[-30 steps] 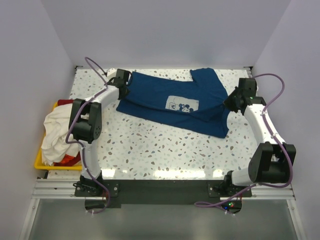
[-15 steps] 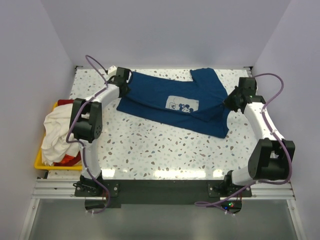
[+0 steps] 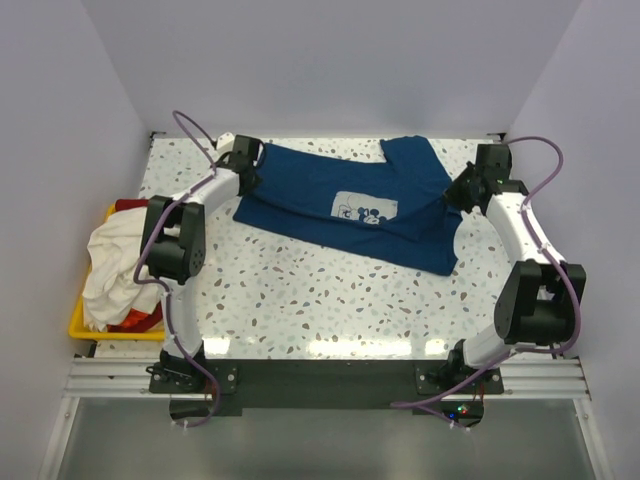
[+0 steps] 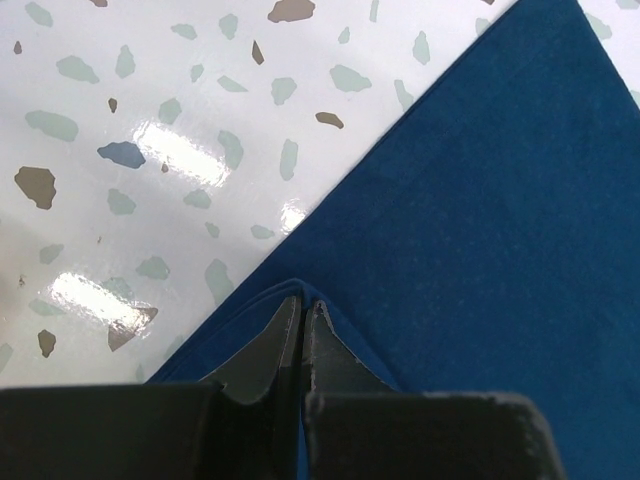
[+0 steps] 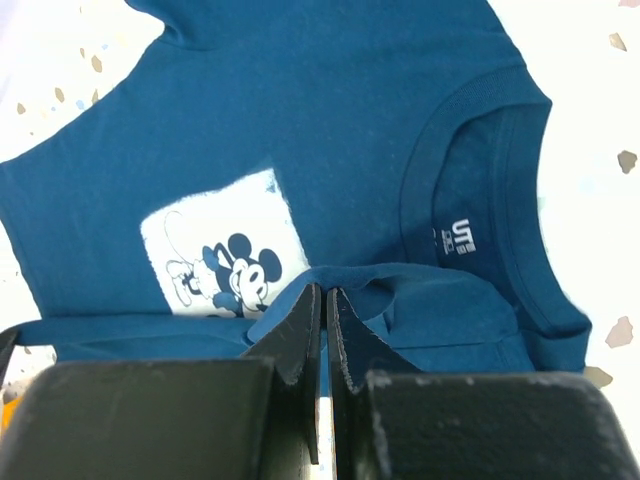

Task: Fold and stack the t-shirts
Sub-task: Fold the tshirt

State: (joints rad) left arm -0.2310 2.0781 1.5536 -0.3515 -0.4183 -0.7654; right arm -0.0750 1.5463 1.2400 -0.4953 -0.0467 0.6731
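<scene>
A navy blue t-shirt point(image 3: 345, 200) with a white cartoon-mouse print point(image 3: 364, 209) lies spread across the far half of the table, its near part doubled over. My left gripper point(image 3: 247, 160) is shut on the middle of the shirt's left edge; the left wrist view shows its jaws point(image 4: 302, 305) pinching a fold of navy cloth point(image 4: 480, 220). At the shirt's right side, my right gripper point(image 3: 462, 192) is shut on a pinched fold of cloth near the collar point(image 5: 470, 215), beside the print point(image 5: 225, 250). More t-shirts, a cream-white one point(image 3: 112, 265) and a red one point(image 3: 135, 318), are heaped in the bin at left.
A yellow plastic bin point(image 3: 88, 325) hangs off the table's left edge. The speckled white tabletop point(image 3: 320, 295) runs bare from the shirt to the arm bases. Grey walls close in the back and both sides.
The right gripper has moved toward the far edge, drawing the shirt's right side with it. The left gripper has stayed in place at the shirt's left edge.
</scene>
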